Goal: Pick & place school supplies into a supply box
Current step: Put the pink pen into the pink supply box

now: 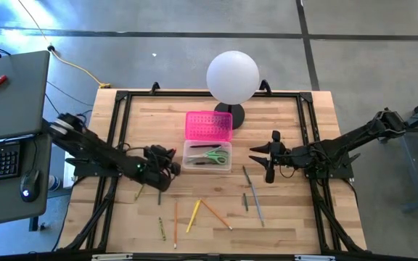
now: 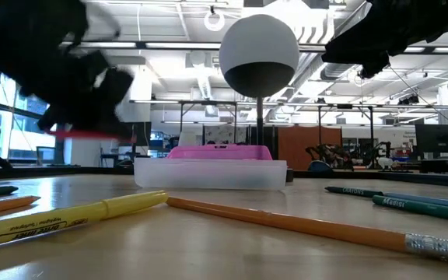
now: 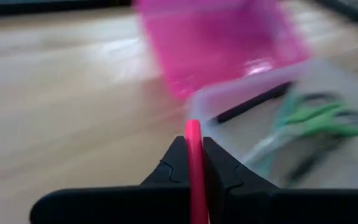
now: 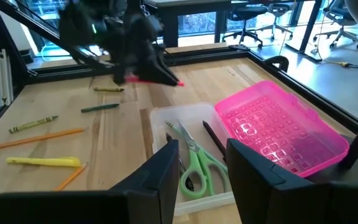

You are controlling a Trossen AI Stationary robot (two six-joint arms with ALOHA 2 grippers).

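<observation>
- Between the left jaws [image 3: 193, 163]: pink marker [image 3: 193, 149], pinched, lifted off the surface [image 1: 281, 217]. Its tip pokes out ahead of the jaws, toward the supply box [image 1: 207, 156].
- Left jaws hover just short of the box's clear base; in the right wrist view the marker [image 4: 157, 80] shows as a pink stick under the dark gripper, clear of the wood.
- Box is open: hot-pink dotted lid [image 1: 209, 125] folded back on the far side of the clear base, next to the white globe lamp [image 1: 233, 77].
- Inside the base: green-handled scissors [image 4: 196, 163] and a dark pen [image 4: 214, 139] lying alongside.
- Right jaws [image 1: 268, 161] partly open, holding nothing, hanging over the surface just beside the box on the side opposite the left jaws.
- Near the right jaws on the surface: a grey pencil [image 1: 256, 204] and a short green one [image 1: 245, 201].
- Farther out from both jaws, toward the front edge: yellow highlighter [image 2: 68, 216], orange pencil [image 2: 302, 224], a thin orange pencil [image 1: 175, 223], and an olive crayon [image 1: 161, 228].
- Readable text: low view shows "Medtsi"-like print on a green pencil [image 2: 422, 208]; "CRAYONS" faintly on another one [image 2: 356, 190] behind it. Print on the highlighter is not legible.
</observation>
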